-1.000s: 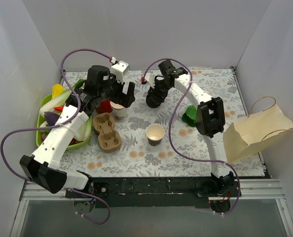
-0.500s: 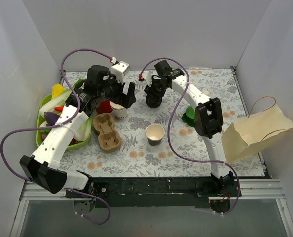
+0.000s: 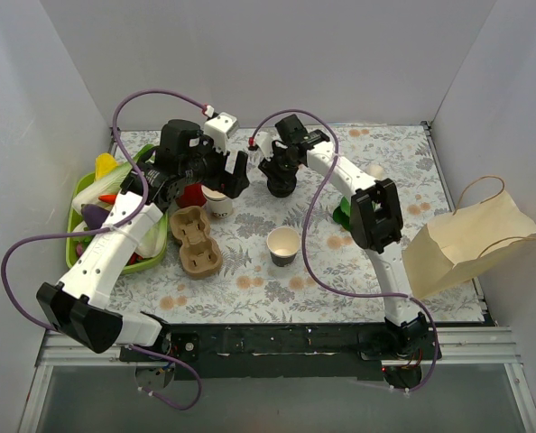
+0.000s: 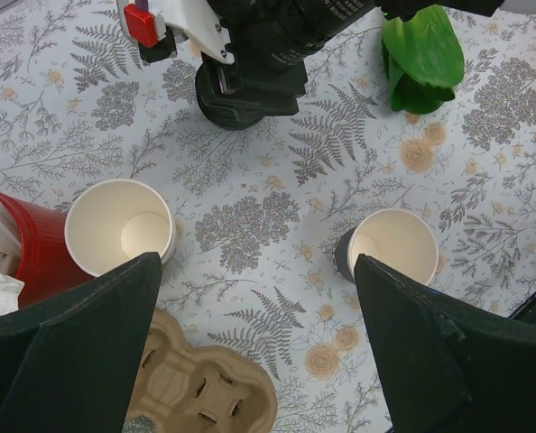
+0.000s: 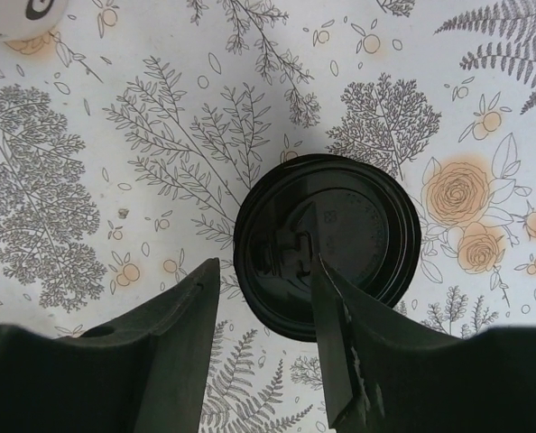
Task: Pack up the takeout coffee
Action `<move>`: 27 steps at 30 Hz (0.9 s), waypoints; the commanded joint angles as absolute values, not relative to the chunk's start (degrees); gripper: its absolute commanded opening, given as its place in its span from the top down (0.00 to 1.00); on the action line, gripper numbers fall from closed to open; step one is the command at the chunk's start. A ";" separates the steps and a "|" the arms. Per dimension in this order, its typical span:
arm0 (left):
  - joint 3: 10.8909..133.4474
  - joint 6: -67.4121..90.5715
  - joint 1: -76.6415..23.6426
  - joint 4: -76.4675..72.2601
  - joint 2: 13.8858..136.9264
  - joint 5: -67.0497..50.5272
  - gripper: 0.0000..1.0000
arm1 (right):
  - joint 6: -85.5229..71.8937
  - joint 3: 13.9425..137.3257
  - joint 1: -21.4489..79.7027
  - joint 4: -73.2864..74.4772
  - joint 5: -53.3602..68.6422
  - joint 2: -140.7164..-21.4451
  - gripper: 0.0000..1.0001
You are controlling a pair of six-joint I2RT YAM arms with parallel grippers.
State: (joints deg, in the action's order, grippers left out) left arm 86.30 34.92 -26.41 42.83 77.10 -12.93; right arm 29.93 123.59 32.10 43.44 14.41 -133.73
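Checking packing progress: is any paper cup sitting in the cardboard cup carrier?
No: the paper cup beside the red cup and the second paper cup both stand on the tablecloth, outside the cup carrier.

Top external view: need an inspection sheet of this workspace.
Surface: floral cloth covering the table.
Job's things: loose black cup lid, under the right claw.
Clutter: lidless cup beside red cup; second lidless cup mid-table; pulp carrier; green produce bin; green leaf.
Claws: left claw open, hovering; right claw half open, closing above the lid.
Cables: purple cables loop off both arms.
Surroundings: white walls; paper bag at right edge.
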 commanded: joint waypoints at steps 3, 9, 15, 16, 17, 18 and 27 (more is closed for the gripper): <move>85.96 34.45 -26.19 42.10 76.64 -13.62 0.11 | 28.83 124.54 31.82 42.10 14.68 -135.53 0.49; 85.43 34.28 -26.28 42.10 76.20 -13.54 0.11 | 28.83 124.63 31.82 41.84 14.76 -136.05 0.51; 85.34 34.19 -26.28 42.10 76.38 -13.71 0.11 | 28.56 125.24 31.82 41.75 15.47 -136.14 0.53; 85.43 34.28 -26.19 42.10 76.46 -13.71 0.11 | 28.56 125.16 31.82 41.84 15.56 -136.14 0.54; 85.34 34.28 -26.19 42.01 76.55 -13.71 0.11 | 28.56 125.24 31.82 41.92 15.56 -136.23 0.55; 85.25 34.28 -26.19 41.92 76.55 -13.80 0.11 | 28.56 125.16 31.73 42.01 15.64 -136.23 0.55; 84.99 34.45 -26.28 41.92 76.82 -14.24 0.11 | 28.13 125.16 31.82 42.10 16.87 -135.44 0.59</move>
State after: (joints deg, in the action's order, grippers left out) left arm 85.65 34.74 -26.41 42.81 77.41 -13.08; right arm 28.64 123.59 31.90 43.03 15.27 -136.42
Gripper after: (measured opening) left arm 0.894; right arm 0.414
